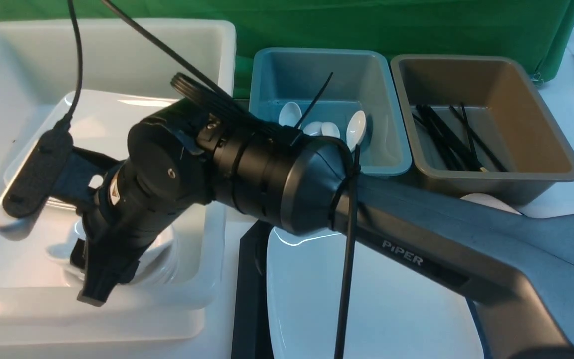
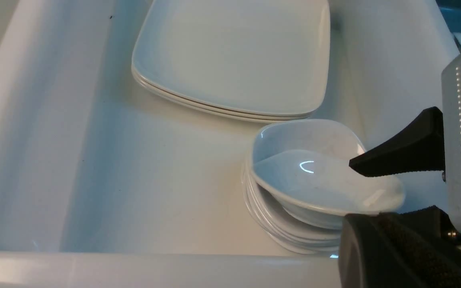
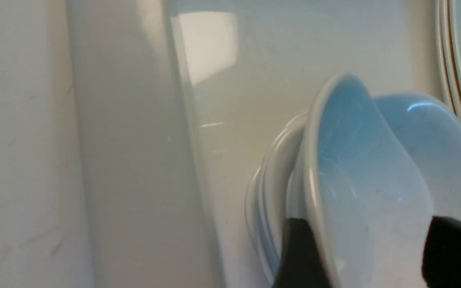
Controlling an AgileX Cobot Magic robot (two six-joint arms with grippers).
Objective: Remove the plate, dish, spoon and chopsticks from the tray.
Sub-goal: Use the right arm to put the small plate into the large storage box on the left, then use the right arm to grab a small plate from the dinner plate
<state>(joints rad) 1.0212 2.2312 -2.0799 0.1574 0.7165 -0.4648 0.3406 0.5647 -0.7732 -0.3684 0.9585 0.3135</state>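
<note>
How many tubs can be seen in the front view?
3. The white tub stands on the left, the blue tub in the middle at the back, the brown tub right of it. The right arm may hide others.

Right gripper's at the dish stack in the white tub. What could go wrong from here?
1. The dish sits tilted on the dish stack, not nested; it may slide or tip off toward the stacked plates.
2. The right gripper has its open jaws straddling the dish's rim, so pulling away sideways could snag and drag it.
</note>
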